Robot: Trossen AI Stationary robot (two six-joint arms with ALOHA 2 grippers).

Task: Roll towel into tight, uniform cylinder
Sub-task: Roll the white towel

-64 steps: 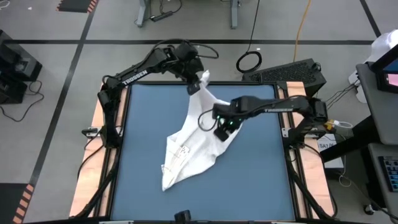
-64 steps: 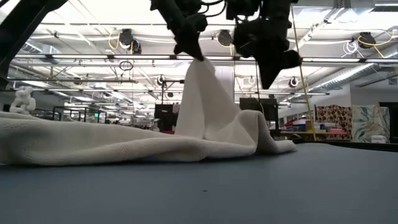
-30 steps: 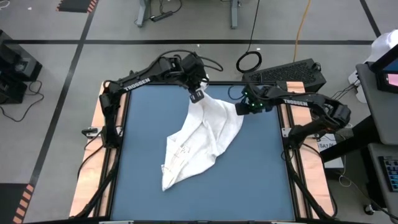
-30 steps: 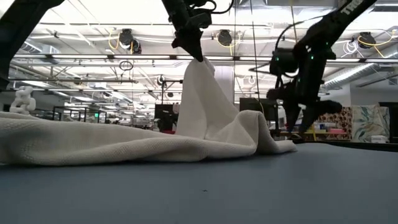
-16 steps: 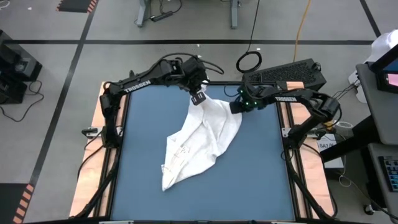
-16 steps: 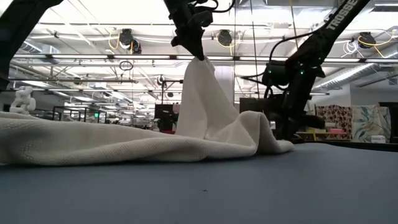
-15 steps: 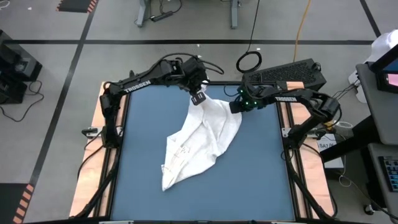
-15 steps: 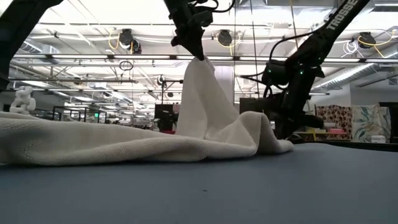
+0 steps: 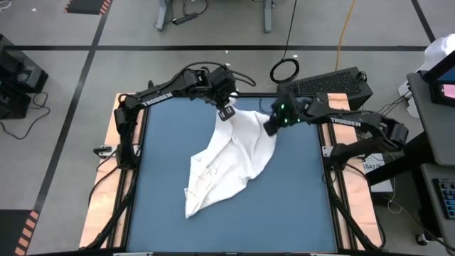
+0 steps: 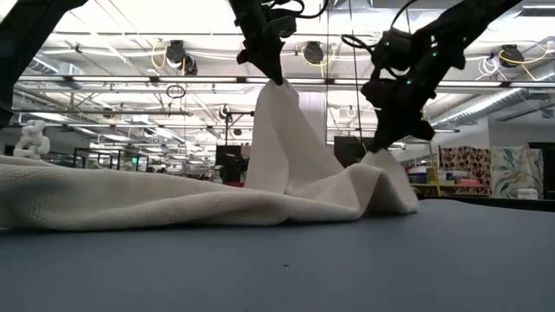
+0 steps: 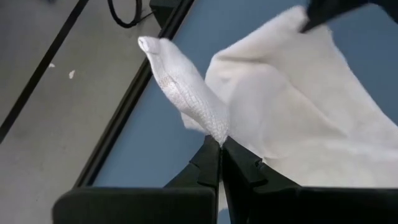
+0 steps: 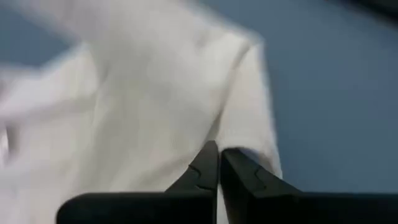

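My left gripper (image 9: 227, 112) was clamped on one far corner of the towel (image 9: 226, 160), holding it up off the blue counter (image 9: 163, 156) near the far edge. In the left wrist view the cloth ran straight into the pinch point of the closed fingers (image 11: 208, 163), with a loose tip flopping past. My right gripper (image 9: 271, 128) was closed on the neighbouring far corner, at the towel's right edge; the low view showed that corner raised into a small peak under it (image 10: 379, 153). Right wrist view: fingers (image 12: 206, 165) together with white cloth between them.

Rest of the towel lay crumpled, trailing diagonally toward the near-left of the counter, not flat, no roll started. Holding both far corners made sense as prep: I judged the point was to pull the edge taut and spread the towel square before rolling. Left corner was higher than right, so the cloth hung uneven between them. Risk: thin pinch at the corners could slip under tension.
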